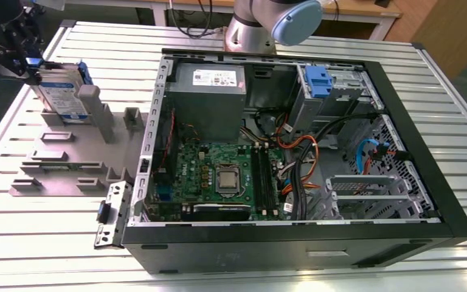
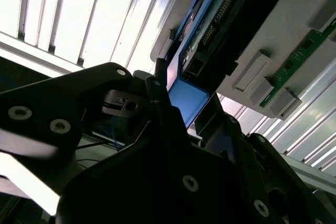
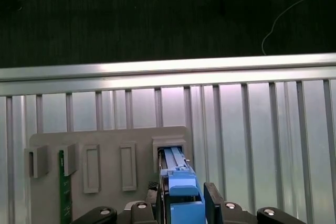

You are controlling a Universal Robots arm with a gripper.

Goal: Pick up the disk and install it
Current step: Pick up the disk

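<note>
I am watching the gripper point(image 3: 185, 203) through the first wrist view. Its fingers are sitting narrow against both sides of the blue carrier frame, so I am reading it as clamped on the disk point(image 1: 60, 91). The disk is standing on edge in an end slot of the grey holder point(image 1: 63, 164) on the slatted table point(image 1: 55, 243). I am judging that a straight pull along the slot, without tilt, is what matters, lest the frame bind on the walls. Farther off, the open computer case point(image 1: 428, 182) is lying on its side, its blue clip point(image 1: 318, 82) sitting in the drive bay.
</note>
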